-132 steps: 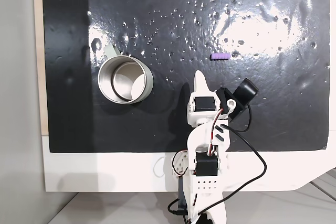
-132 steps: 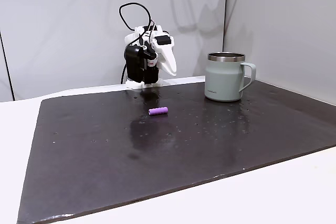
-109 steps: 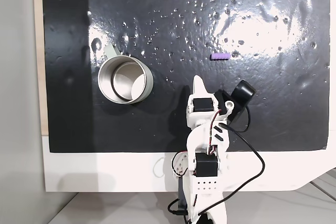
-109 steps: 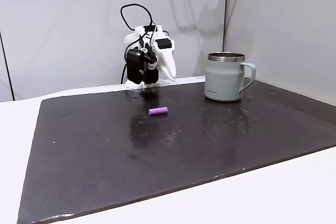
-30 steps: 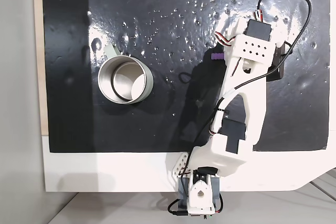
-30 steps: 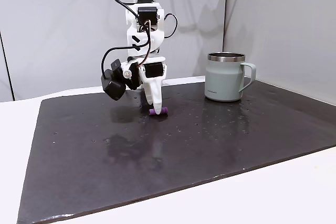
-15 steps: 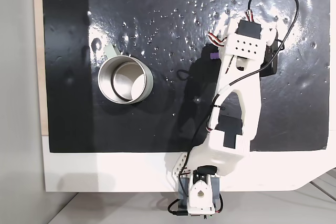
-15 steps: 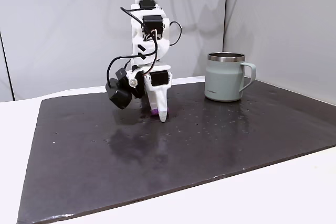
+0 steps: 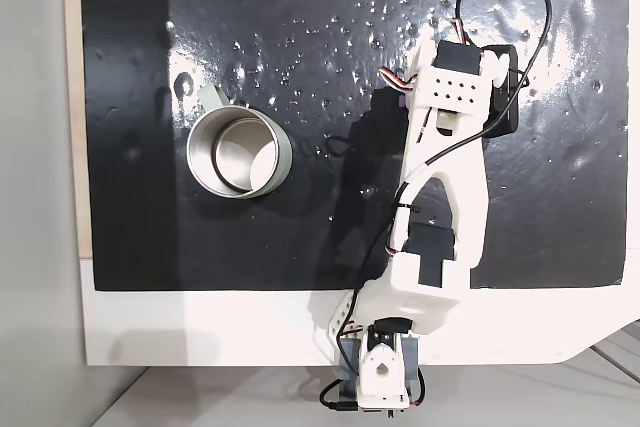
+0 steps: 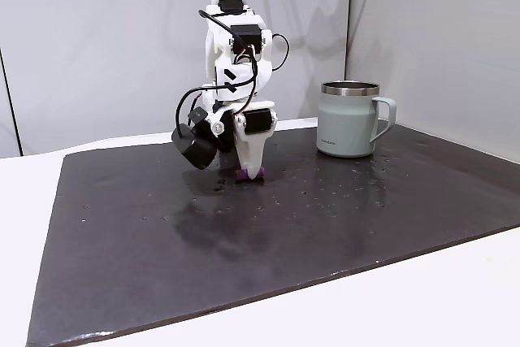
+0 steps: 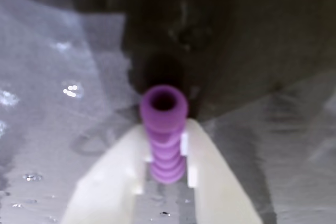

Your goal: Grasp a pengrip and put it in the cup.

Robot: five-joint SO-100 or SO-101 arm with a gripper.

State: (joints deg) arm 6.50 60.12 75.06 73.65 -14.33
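**Pincer lowered over the pengrip on the dark mat**

Wrist view: the purple ribbed pengrip (image 11: 164, 132) lies between the two white fingers (image 11: 113, 177) of the pincer (image 11: 167, 174), its open tube end facing the camera. The fingers flank the lower half of the tube closely on either side, while the open end projects beyond their tips. Narrow slits of mat show between the tube and each finger, so the pincer reads as slightly parted around the pengrip rather than clenched on it; whether the pads touch it cannot be told.

Fixed view from the side: the pincer (image 10: 252, 172) points straight down with its tips at the surface of the black mat (image 10: 325, 225), and a small part of the pengrip (image 10: 242, 175) shows at its foot, resting on the mat. The cup (image 10: 349, 118) stands upright to the right, well apart from the pincer, handle turned right.

Fixed view from above: the arm reaches over the mat (image 9: 300, 37), its upper body covering most of the pengrip (image 9: 403, 102), of which a purple sliver shows at the left edge. The cup (image 9: 240, 155) stands well to the left. The mat lies on a white counter (image 9: 200, 327).
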